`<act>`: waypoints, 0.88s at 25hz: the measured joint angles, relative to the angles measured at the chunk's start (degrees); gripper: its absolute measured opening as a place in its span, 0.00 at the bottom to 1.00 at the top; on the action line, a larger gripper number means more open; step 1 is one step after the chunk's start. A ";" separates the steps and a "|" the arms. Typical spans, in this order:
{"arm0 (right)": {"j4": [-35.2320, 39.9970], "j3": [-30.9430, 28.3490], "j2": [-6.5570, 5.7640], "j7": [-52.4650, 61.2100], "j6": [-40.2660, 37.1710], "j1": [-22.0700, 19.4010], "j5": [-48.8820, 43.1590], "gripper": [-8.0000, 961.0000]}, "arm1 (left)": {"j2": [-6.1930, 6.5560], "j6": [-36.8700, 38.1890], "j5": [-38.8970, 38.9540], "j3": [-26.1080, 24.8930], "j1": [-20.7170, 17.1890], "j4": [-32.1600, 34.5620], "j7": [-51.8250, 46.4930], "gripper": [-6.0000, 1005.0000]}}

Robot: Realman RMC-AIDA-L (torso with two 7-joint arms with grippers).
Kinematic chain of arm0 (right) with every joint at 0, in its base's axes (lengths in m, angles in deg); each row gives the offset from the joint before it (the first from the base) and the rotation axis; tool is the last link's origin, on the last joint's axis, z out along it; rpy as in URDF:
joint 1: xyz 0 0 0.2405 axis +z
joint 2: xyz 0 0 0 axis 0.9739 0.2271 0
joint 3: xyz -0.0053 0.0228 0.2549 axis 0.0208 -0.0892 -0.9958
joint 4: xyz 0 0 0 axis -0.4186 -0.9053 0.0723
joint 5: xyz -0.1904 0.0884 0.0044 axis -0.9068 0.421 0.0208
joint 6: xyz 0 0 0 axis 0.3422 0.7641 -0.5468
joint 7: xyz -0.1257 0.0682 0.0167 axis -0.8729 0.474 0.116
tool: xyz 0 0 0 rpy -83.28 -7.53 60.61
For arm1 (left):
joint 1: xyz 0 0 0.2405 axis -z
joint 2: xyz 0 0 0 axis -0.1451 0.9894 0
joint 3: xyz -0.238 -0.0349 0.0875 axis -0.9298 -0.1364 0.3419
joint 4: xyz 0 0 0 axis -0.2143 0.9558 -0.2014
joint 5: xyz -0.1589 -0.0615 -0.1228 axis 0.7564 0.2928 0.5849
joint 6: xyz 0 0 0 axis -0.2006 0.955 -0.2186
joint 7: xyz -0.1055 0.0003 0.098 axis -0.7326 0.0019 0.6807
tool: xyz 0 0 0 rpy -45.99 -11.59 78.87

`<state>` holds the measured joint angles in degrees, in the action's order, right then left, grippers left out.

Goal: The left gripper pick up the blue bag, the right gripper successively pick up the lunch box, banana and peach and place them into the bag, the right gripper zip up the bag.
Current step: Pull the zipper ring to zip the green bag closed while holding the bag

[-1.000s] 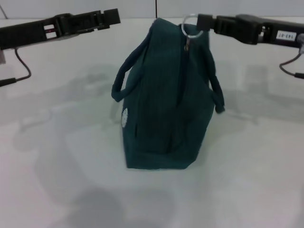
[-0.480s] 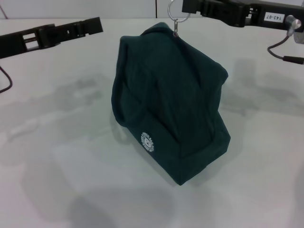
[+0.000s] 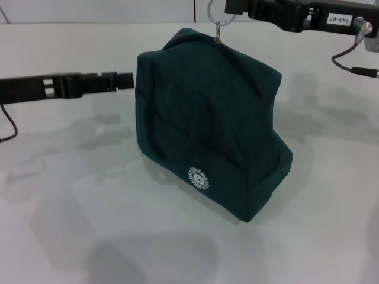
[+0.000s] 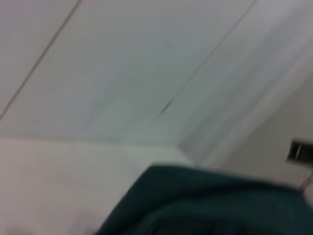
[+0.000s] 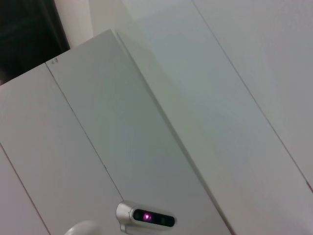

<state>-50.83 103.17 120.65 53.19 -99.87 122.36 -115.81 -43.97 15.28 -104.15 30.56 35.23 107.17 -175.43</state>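
The blue bag (image 3: 207, 124), dark teal with a white round logo (image 3: 199, 177), hangs from my right gripper above the white table (image 3: 71, 225), with its top closed. At its peak a metal zipper ring (image 3: 217, 18) is pinched by my right gripper (image 3: 232, 8), which reaches in from the upper right. My left gripper (image 3: 125, 80) lies level just off the bag's left side, apart from it or barely touching. In the left wrist view, the bag's fabric (image 4: 205, 205) fills the lower part. The lunch box, banana and peach are out of view.
White tabletop surrounds the bag on every side. Cables hang from the right arm (image 3: 349, 53) and the left arm (image 3: 7, 127). The right wrist view shows pale wall panels, a dark area at the upper left and a small device with a pink light (image 5: 145, 215).
The bag has swung round and tipped, so its logo now faces front. The left arm has dropped from the back left to beside the bag. The right gripper stays on the ring.
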 joint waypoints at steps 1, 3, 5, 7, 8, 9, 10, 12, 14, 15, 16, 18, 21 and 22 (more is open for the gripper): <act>0.02 -0.07 0.00 0.00 -0.02 -0.07 0.03 0.02 | 0.00 0.00 0.00 0.00 0.00 0.00 0.00 0.82; 0.05 -0.16 0.00 0.00 -0.07 -0.16 0.14 0.02 | -0.09 -0.01 -1.09 0.02 0.38 -0.02 -0.06 0.82; 0.06 -0.04 0.00 -0.05 -0.42 -0.48 1.09 0.02 | -0.32 0.04 -5.24 0.05 2.78 -1.49 -1.03 0.82; 0.06 -0.01 0.00 -0.08 -0.52 -0.54 1.37 0.02 | -0.32 0.21 -6.86 0.05 3.96 -2.83 -1.51 0.82; 0.06 -0.01 0.00 -0.09 -0.56 -0.56 1.38 0.02 | -0.28 0.27 -7.49 0.07 4.80 -3.92 -1.50 0.82; 0.06 0.00 0.00 -0.10 -0.61 -0.61 1.39 0.02 | -0.25 0.33 -7.85 0.17 5.47 -5.10 -1.31 0.82; 0.06 0.01 0.00 -0.15 -0.68 -0.70 1.41 0.03 | -0.25 0.35 -7.88 0.31 6.39 -6.11 -0.90 0.82; 0.06 0.02 0.00 -0.31 -0.85 -0.95 1.64 0.03 | -0.44 0.35 -7.93 0.56 7.91 -7.41 -0.03 0.82; 0.06 0.03 0.00 -0.63 -1.35 -1.17 1.99 0.03 | -0.84 0.16 -7.83 0.63 9.53 -8.35 1.29 0.82; 0.06 0.04 0.00 -0.82 -1.69 -1.25 2.19 0.03 | -1.08 -0.07 -7.71 0.62 10.24 -8.76 1.86 0.82; 0.07 0.04 0.00 -1.04 -1.97 -1.35 2.30 0.03 | -1.28 -0.39 -7.61 0.57 10.77 -9.00 2.24 0.82; 0.07 0.06 0.01 -1.38 -2.28 -1.60 2.43 0.03 | -1.75 -1.51 -7.55 0.50 11.85 -9.28 2.73 0.82; 0.22 0.07 0.08 -1.98 -2.30 -2.67 3.47 0.03 | -1.88 -3.38 -7.66 0.32 13.00 -9.38 2.39 0.82; 0.40 0.08 0.09 -2.20 -2.26 -3.22 3.94 0.03 | -1.85 -3.68 -7.68 0.19 13.07 -9.39 2.14 0.82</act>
<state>-50.43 103.25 120.74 51.00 -102.13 119.14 -111.88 -45.82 11.60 -111.83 30.75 48.30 97.78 -173.29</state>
